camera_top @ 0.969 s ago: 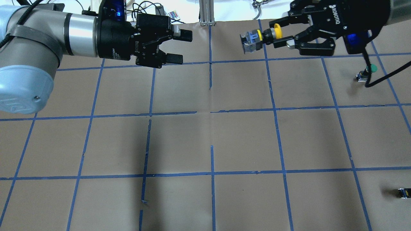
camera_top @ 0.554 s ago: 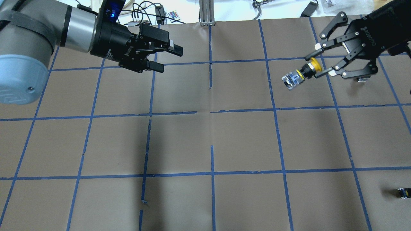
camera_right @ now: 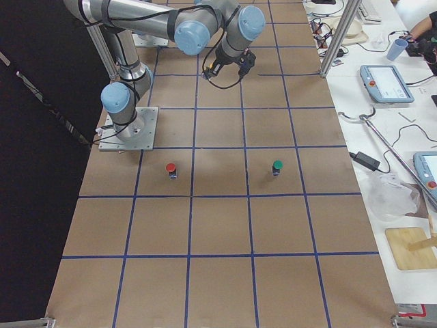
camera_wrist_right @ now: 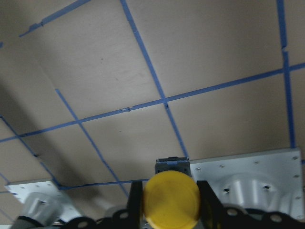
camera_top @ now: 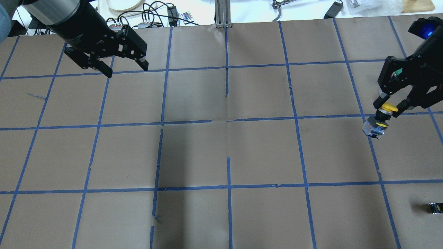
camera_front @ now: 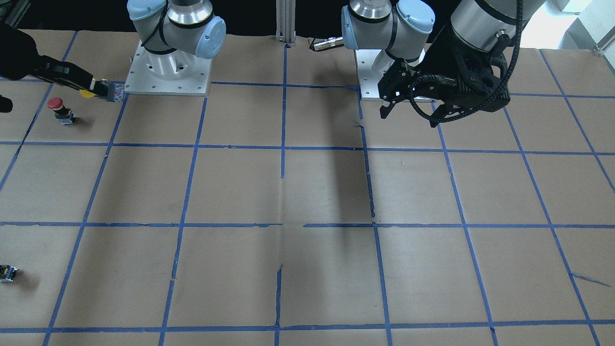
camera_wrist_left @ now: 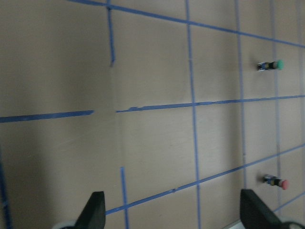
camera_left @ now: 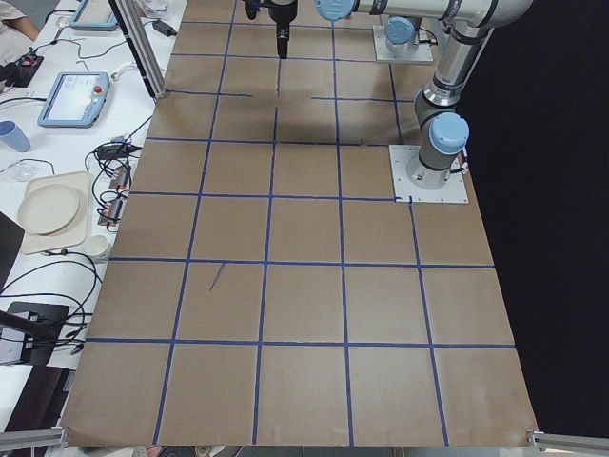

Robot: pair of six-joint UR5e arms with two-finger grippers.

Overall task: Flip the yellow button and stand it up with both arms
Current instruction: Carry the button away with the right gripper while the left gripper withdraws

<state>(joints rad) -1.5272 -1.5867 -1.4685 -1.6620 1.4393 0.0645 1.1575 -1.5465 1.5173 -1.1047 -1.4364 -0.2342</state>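
The yellow button point(camera_top: 378, 121) hangs in my right gripper point(camera_top: 389, 105), which is shut on its yellow cap. The button's dark block body points down and to the left, tilted, above the table at the right side. In the front-facing view the button point(camera_front: 102, 91) is at the far left, in the right gripper point(camera_front: 81, 87), near the right arm's base plate. The right wrist view shows the yellow cap point(camera_wrist_right: 171, 200) between the fingers, with the table well below. My left gripper point(camera_top: 125, 68) is open and empty at the far left, and it also shows in the front-facing view point(camera_front: 408, 115).
A red-capped button point(camera_front: 57, 108) stands near the right gripper. A green-capped button point(camera_wrist_left: 271, 65) stands further out; its cap shows behind the right gripper's links point(camera_top: 398, 72). The red-capped button stands at the near right edge. Blue tape grids the brown table.
My right gripper carried the yellow button from the far centre to the right and nearer, turning it from level to body-down. My left gripper pulled back to the far left, still open.
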